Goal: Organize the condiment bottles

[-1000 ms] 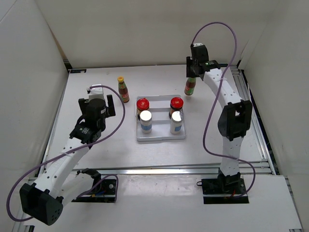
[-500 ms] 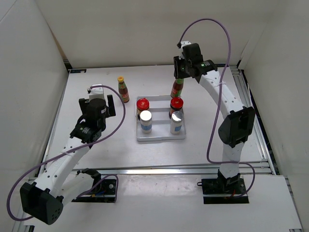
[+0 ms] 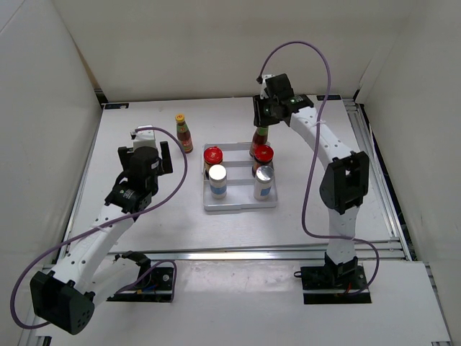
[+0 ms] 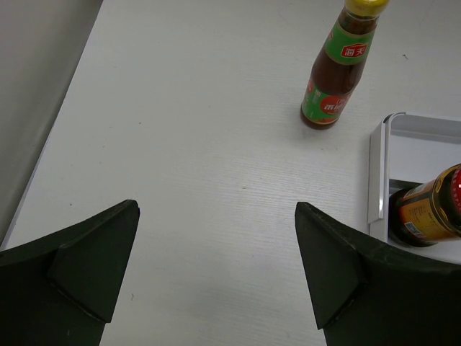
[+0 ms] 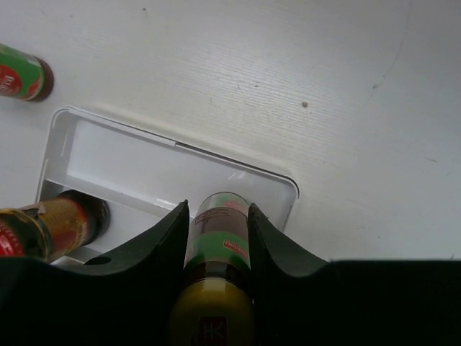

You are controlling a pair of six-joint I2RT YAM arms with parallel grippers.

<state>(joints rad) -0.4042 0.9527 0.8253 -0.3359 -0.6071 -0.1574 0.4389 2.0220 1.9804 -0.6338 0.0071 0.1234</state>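
Robot sorts a condiment set. At the left of the overhead frame the left fingers (image 3: pixel 165 154) stand spread wide with nothing between them. They point across bare table toward a slim glass bottle of red sauce with a yellow cap (image 3: pixel 184 135). That bottle stands upright on its own just outside the upper-left corner of the white ridged plastic tray (image 3: pixel 238 207). It appears to be the one bottle not yet collected, and the idle arm looks placed to go for it.

At centre frame the tray holds four of the set in a grid, like beside like. Two squat dark jars with red lids (image 3: pixel 213 156) fill the middle row and two white shakers with silver caps (image 3: pixel 217 180) fill the lower row. The upper row is left free, seemingly for the pair of sauce bottles.

Right of centre, the right fingers (image 3: pixel 258 121) are clenched on the upper part of a second slim red-sauce bottle (image 3: pixel 258 139), carried upright. The wrist camera shows its base over the right-hand end of that free row, beside the tray's corner. The high grip likely keeps the fingers clear of the red lid next to it. Whether the base already rests on the tray floor cannot be told.

The table (image 3: pixel 144 216) is matte white with a faint wood grain. Plain white walls (image 3: pixel 216 50) close it in on three sides. Metal rails (image 3: pixel 288 252) run along its edges, and purple cables (image 3: pixel 317 43) loop from both arms.
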